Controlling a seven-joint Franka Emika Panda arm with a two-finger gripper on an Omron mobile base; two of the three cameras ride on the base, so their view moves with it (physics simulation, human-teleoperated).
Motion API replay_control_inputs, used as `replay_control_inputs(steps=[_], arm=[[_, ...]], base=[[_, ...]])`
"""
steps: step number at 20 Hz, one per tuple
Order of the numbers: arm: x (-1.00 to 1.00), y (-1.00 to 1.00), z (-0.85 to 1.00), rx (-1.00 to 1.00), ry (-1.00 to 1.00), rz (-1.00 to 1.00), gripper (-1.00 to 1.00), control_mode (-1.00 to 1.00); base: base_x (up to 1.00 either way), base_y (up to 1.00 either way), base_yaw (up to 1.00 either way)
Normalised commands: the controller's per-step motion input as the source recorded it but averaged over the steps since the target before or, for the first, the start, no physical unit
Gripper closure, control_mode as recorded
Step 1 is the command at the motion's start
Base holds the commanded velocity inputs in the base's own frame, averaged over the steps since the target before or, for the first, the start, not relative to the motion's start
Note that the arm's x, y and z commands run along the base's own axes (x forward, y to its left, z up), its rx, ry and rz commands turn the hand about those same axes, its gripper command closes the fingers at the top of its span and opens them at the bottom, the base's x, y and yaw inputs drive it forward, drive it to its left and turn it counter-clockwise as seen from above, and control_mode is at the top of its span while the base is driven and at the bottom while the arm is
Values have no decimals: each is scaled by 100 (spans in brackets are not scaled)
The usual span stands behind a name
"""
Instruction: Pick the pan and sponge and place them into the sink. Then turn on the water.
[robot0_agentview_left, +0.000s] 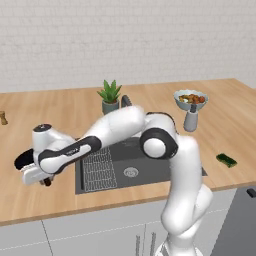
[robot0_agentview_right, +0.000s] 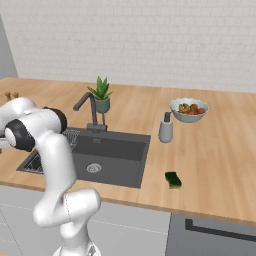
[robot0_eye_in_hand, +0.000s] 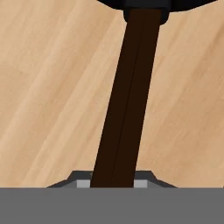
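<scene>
The black pan (robot0_agentview_left: 22, 159) is at counter level left of the sink (robot0_agentview_left: 150, 172), mostly hidden behind my hand. In the hand view its long dark handle (robot0_eye_in_hand: 129, 96) runs up from between my fingertips to the pan body (robot0_eye_in_hand: 140, 3). My gripper (robot0_eye_in_hand: 112, 181) is shut on that handle, and it also shows low at the left (robot0_agentview_left: 43, 179). The yellow-green sponge (robot0_agentview_left: 226, 160) lies on the counter right of the sink, near the front edge (robot0_agentview_right: 173, 179). The dark tap (robot0_agentview_right: 89, 107) stands behind the basin (robot0_agentview_right: 117, 150). No stream runs from it.
A wire rack (robot0_agentview_left: 98, 170) fills the sink's left part. Behind the sink stands a potted plant (robot0_agentview_left: 110, 96). A bowl of food (robot0_agentview_left: 190, 99) and a grey soap dispenser (robot0_agentview_left: 190, 119) are at the back right. My own arm spans the sink.
</scene>
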Motion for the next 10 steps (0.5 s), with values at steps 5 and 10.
replay_control_inputs(steps=[5,10], arm=[[0,-69,27,20,-5,17,100,-100],[0,-67,31,17,-2,19,100,-100]], base=[[0,0,0],[0,0,0]])
